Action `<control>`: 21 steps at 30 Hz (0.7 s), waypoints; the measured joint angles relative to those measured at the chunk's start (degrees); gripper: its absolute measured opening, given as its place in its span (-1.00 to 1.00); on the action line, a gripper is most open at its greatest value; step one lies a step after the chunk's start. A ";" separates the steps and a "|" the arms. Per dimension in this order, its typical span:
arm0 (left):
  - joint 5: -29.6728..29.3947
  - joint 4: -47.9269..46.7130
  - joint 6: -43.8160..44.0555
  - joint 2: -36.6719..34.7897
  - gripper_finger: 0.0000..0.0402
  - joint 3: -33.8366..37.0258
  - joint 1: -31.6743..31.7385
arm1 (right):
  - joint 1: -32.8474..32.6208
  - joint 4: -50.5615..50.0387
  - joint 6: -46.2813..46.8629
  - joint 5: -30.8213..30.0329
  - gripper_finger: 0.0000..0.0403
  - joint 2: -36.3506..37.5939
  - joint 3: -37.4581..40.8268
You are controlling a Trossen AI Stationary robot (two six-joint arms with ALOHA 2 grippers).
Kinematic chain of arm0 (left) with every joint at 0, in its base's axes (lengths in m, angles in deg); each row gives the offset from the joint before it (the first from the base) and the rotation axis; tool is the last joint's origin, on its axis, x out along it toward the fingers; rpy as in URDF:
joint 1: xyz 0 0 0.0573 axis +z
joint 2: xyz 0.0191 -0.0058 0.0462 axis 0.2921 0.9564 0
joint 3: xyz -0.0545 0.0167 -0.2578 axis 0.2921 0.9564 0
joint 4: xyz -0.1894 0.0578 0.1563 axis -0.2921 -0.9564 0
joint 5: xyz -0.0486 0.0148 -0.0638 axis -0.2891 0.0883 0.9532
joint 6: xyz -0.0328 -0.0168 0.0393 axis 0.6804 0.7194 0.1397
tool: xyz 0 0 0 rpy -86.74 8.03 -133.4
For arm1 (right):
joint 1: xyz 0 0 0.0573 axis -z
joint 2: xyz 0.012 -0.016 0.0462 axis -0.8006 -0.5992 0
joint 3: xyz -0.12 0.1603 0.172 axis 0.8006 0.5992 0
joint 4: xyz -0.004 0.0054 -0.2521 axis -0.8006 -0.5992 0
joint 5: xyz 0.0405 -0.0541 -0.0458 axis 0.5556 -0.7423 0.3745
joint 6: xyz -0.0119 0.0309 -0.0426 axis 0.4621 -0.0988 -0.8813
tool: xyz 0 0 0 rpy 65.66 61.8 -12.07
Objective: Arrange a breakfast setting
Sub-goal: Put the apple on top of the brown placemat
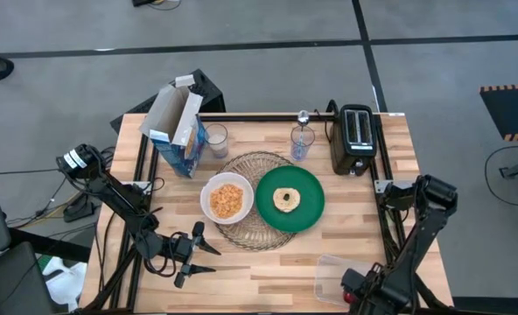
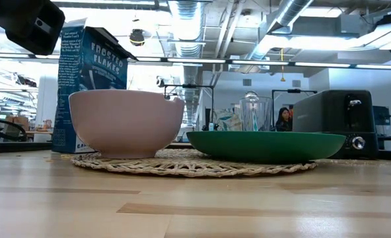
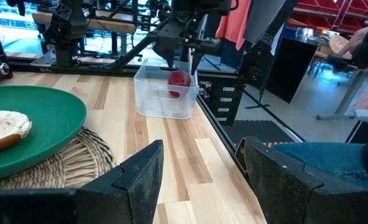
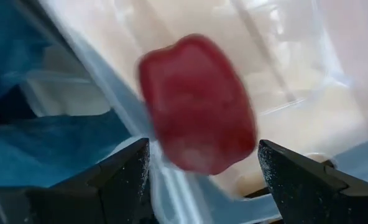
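A small red apple (image 3: 179,81) lies inside a clear plastic tub (image 3: 165,93) at the table's near right. My right gripper (image 4: 202,152) is open and points down into the tub. Its fingers stand on either side of the apple (image 4: 196,102), just above it, and do not touch it. My left gripper (image 1: 208,251) is open and empty near the table's front left, pointing toward the right edge. A white bowl (image 1: 227,199) of cereal and a green plate (image 1: 304,210) with a bagel (image 1: 286,199) sit on the round wicker mat (image 1: 257,166).
A blue-and-white cereal box (image 1: 176,131) stands open at the far left, with a clear glass (image 1: 216,140) beside it. A second glass (image 1: 302,143) holds a spoon (image 1: 303,116). A black toaster (image 1: 355,138) stands at the far right. Bare wood lies along the near edge.
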 joint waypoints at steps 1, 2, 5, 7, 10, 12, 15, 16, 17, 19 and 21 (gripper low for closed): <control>0.02 0.02 0.00 0.00 0.05 0.00 0.00 | 0.00 -0.01 -0.08 0.24 0.62 0.00 0.49; 0.01 -0.02 0.00 0.00 0.05 0.00 0.00 | 0.00 0.01 -0.32 0.39 0.62 0.00 0.85; 0.00 0.00 0.01 0.00 0.05 0.00 0.00 | 0.29 0.93 -0.75 0.54 0.62 -0.02 1.68; 0.00 0.00 0.00 0.00 0.05 0.00 0.00 | 0.37 1.78 -1.83 0.87 0.62 -0.02 2.12; 0.00 0.01 0.00 0.00 0.05 0.00 0.00 | 0.39 3.33 -2.87 0.99 0.62 -0.02 3.20; 0.00 0.00 0.00 0.00 0.05 0.00 0.00 | 0.52 3.95 -3.02 1.09 0.62 0.07 3.94; 0.00 0.00 0.00 0.00 0.05 0.00 0.00 | 0.73 3.90 -3.70 1.09 0.62 0.09 4.24; 0.00 0.02 0.00 0.00 0.05 0.00 0.00 | 0.83 3.84 -4.06 1.09 0.62 0.09 4.24; 0.00 -0.04 0.00 0.00 0.05 0.00 0.00 | 1.05 3.80 -4.34 1.09 0.62 0.09 4.24; 0.00 -0.09 0.00 0.00 0.05 0.00 0.00 | 1.20 3.78 -4.52 1.09 0.62 0.09 4.24; 0.00 -0.19 0.00 0.00 0.05 0.00 0.00 | 1.48 3.80 -4.99 1.07 0.62 0.09 4.27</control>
